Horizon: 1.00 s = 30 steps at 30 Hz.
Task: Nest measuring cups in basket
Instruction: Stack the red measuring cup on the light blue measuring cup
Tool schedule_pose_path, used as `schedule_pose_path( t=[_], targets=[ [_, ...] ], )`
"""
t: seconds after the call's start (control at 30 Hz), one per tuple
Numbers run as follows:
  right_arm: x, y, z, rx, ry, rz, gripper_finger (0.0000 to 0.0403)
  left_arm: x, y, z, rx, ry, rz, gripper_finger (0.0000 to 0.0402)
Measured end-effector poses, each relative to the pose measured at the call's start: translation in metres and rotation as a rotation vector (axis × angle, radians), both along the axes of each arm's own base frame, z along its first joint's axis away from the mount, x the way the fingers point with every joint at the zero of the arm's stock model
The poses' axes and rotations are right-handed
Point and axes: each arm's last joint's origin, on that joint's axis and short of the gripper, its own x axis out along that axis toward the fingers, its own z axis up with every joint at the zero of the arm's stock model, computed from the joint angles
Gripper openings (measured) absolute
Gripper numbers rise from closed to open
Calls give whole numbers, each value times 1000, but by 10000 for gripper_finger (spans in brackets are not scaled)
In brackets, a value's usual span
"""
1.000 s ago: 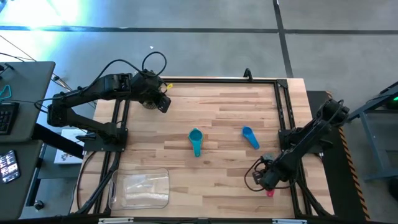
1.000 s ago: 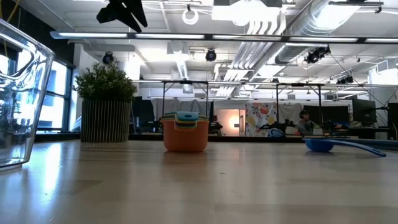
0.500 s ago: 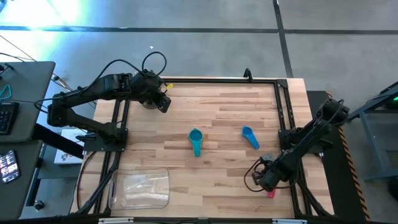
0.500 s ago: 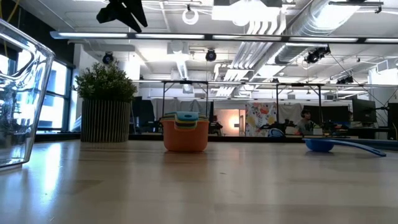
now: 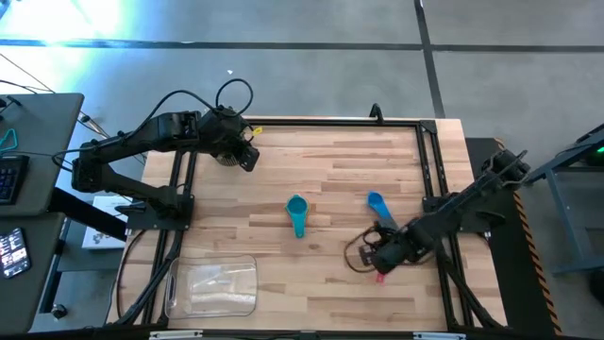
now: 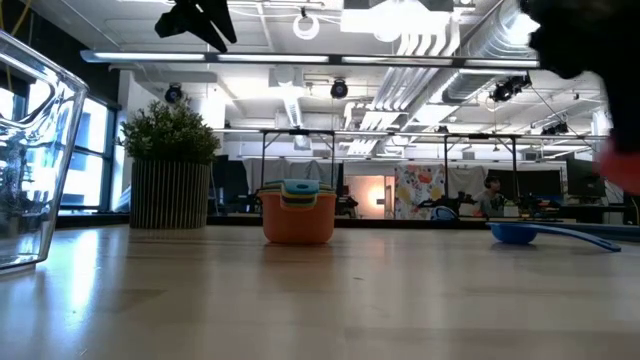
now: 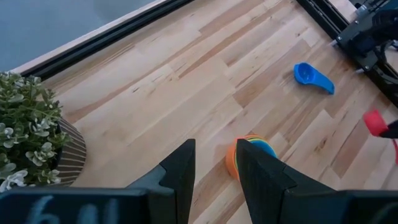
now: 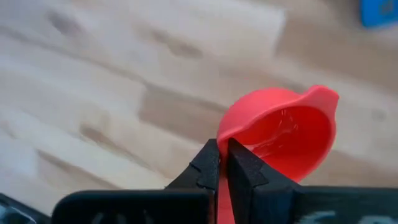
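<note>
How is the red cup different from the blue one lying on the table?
The red cup is pinched by its handle in the right gripper and carried above the wood; the dark blue cup lies free on the table, touched by nothing. The red one tilts on its side, while the blue one sits flat, mouth up. Both are small plastic scoops with short handles.

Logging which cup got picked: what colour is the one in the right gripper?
Red: the red measuring cup, pinched by its handle in the right gripper; clearest in the right wrist view.
</note>
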Motion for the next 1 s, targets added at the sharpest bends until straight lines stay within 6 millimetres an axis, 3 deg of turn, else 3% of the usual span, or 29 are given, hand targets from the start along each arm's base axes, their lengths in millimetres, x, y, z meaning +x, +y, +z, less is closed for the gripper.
schedule_pose_path(
  t=[0.2,0.63,1.0],
  targets=[
    [26,-26,13,-50,-93,3,2,-9,-2,6,22,-15,-27,106],
    [77,-85,46,-193,-391,11,2,-47,-12,29,92,-123,-64,106],
    [99,-128,63,-259,-602,-13,2,-61,-16,35,132,-149,-91,106]
  ],
)
